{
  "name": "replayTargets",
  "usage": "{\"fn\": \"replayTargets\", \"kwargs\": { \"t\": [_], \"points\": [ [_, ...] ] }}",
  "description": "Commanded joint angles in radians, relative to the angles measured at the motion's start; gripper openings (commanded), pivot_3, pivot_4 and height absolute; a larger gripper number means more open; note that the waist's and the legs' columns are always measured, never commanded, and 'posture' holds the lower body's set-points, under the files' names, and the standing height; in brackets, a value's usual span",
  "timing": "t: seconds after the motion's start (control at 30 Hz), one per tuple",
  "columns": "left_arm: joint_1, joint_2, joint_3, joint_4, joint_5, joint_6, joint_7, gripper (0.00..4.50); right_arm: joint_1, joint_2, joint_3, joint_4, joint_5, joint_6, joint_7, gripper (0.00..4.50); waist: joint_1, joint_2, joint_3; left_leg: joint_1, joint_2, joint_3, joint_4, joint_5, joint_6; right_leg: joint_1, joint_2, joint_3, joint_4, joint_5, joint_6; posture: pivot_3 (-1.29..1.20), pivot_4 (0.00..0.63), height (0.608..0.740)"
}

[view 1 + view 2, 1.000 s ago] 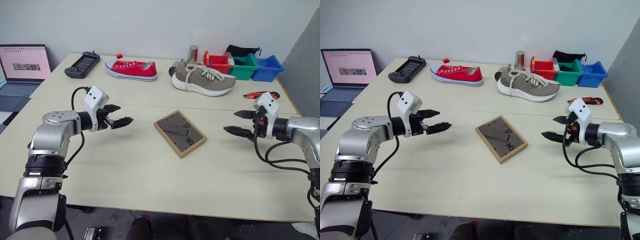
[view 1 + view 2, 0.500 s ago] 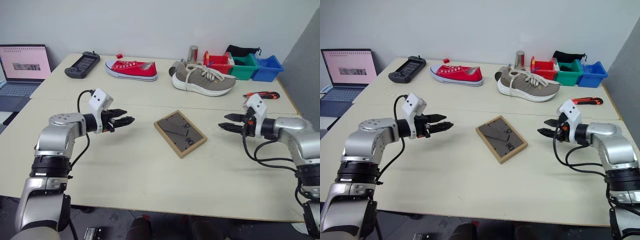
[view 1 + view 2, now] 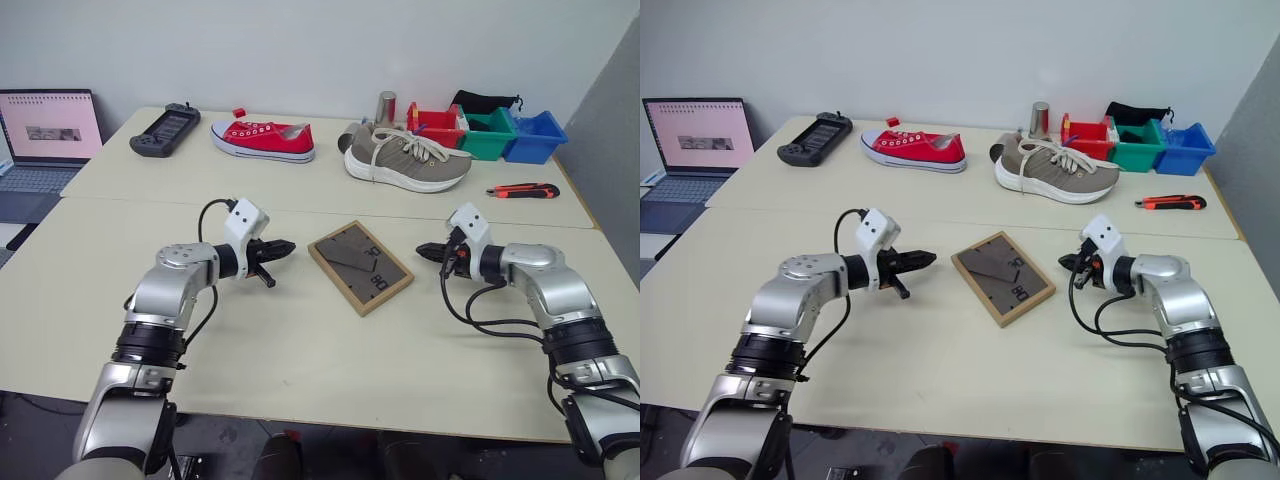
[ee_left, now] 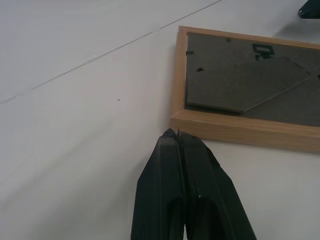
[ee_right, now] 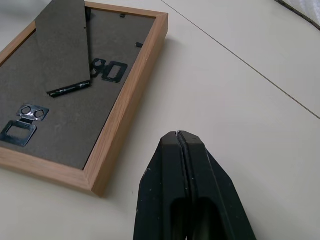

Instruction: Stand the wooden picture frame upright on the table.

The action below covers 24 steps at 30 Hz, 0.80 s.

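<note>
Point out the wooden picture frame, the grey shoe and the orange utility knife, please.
wooden picture frame (image 3: 359, 265), left eye view, dark back panel.
grey shoe (image 3: 405, 160), left eye view, its side.
orange utility knife (image 3: 523, 189), left eye view, handle.

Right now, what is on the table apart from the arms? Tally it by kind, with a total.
Shoes: 2, red and grey-brown
Plastic bins: 3, red, green, blue
Picture frame: 1
Game controller: 1
Metal cup: 1
Utility knife: 1
Black pouch: 1
Total: 10

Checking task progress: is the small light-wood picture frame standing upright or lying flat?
Lying flat. The small light-wood picture frame rests face down on the pale cream table, dark grey back panel and easel leg facing up.
</note>
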<state>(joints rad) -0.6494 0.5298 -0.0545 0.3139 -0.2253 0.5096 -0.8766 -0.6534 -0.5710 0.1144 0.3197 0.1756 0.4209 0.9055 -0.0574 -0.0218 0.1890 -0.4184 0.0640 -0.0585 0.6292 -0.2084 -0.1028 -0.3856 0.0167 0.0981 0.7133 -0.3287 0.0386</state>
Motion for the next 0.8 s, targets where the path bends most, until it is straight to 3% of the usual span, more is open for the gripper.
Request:
{"fn": "replayTargets", "kwargs": {
  "t": [0.03,0.8],
  "points": [
    [-0.063,-0.035,-0.036,0.072,0.039,-0.051,0.005,0.03,-0.002,0.006,0.022,-0.043,-0.021,-0.025,0.014,0.00,0.001,0.000,0.000,0.000,0.000,0.000,0.000,0.000,0.000,0.000,0.000,0.000,0.000,0.000,0.000,0.00,0.150,0.740],
    [-0.218,-0.132,-0.070,0.406,0.140,-0.243,-0.030,0.03,0.146,-0.011,0.072,-0.409,0.072,0.189,0.106,0.00,0.001,0.000,0.000,-0.001,-0.001,-0.001,0.000,0.000,0.000,0.000,0.000,-0.001,0.000,0.000,0.000,0.00,0.150,0.740]
  ]
}}
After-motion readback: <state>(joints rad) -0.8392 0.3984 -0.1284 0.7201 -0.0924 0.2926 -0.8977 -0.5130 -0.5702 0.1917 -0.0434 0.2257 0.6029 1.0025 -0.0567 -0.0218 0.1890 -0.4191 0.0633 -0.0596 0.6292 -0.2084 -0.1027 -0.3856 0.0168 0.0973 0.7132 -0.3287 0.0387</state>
